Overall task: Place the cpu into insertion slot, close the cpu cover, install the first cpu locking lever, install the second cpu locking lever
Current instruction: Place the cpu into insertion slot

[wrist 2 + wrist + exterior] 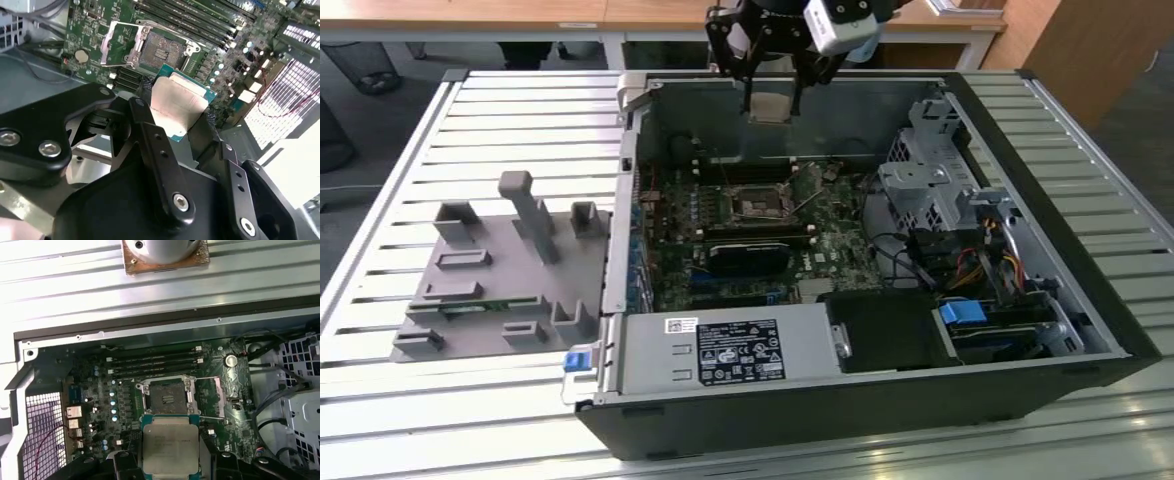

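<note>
1. The cpu isn't in the board yet. It's up in the air, silver face showing in both wrist views, with its green edge peeking out around the metal lid.
2. The gripper has it pinched by two opposite edges. The jaws are closed in to just the chip's width with nothing else between them. In the second wrist view the black fingers run right up to the chip's sides.
3. In the exterior view the gripper hangs over the far wall of the computer case, well above the board.
4. The insertion slot sits on the green board, apart from the chip. Its dark centre is uncovered.
5. The cpu cover is flipped open next to the slot, and you can see green board through its square cut-out.
6. The long black memory slots run along one side of the slot, and a coin battery sits off beyond the cover.
7. Outside the case, on the exterior view's left, a grey fixture tray lies on the slatted metal table.
</note>
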You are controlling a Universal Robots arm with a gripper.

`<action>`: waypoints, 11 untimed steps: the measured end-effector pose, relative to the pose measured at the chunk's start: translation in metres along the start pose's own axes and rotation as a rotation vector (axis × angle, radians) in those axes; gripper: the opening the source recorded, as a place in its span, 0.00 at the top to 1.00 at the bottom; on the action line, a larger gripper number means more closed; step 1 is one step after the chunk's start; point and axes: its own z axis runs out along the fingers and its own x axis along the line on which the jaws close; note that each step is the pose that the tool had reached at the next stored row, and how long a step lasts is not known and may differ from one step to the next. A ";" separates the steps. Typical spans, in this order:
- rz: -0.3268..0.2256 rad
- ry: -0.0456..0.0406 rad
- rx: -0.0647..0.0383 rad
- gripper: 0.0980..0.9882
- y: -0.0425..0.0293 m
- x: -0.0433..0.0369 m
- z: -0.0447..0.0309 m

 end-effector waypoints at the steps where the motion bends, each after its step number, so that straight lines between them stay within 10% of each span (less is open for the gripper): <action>1: 0.016 -0.0014 0.000 0.51 0.0000 0.0000 0.0000; 11: 0.169 -0.0145 -0.002 0.51 -0.0001 0.0000 0.0004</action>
